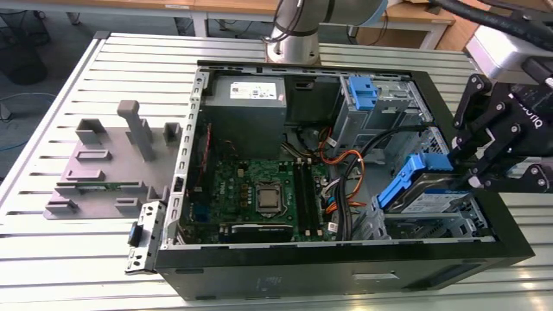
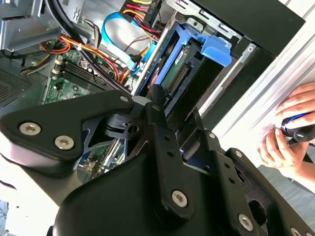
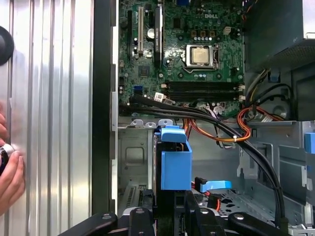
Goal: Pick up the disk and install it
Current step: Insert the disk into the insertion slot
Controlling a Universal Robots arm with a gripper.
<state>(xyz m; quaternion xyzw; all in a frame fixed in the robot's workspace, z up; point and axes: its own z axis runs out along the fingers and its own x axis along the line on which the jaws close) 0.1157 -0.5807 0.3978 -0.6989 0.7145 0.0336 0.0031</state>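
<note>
The disk (image 1: 425,196) is a silver drive in a blue plastic carrier (image 1: 400,183). It stands tilted on edge over the drive bay at the exterior view's right end of the open computer case (image 1: 285,275). My gripper (image 1: 460,172) is shut on it from the right side. In the second wrist view the disk (image 2: 181,74) shows its green underside and connector just past my gripper (image 2: 178,132). In the first wrist view the blue carrier (image 3: 175,167) rises between the fingers (image 3: 140,219) of my gripper (image 3: 170,212).
Orange and black cables (image 1: 348,173) run beside the bay, next to the motherboard (image 1: 259,194). A grey power-supply box (image 1: 246,97) and another blue carrier (image 1: 363,91) sit at the case's far side. A grey stand (image 1: 112,168) is on the slatted table. A person's hand (image 2: 290,128) rests beside the case.
</note>
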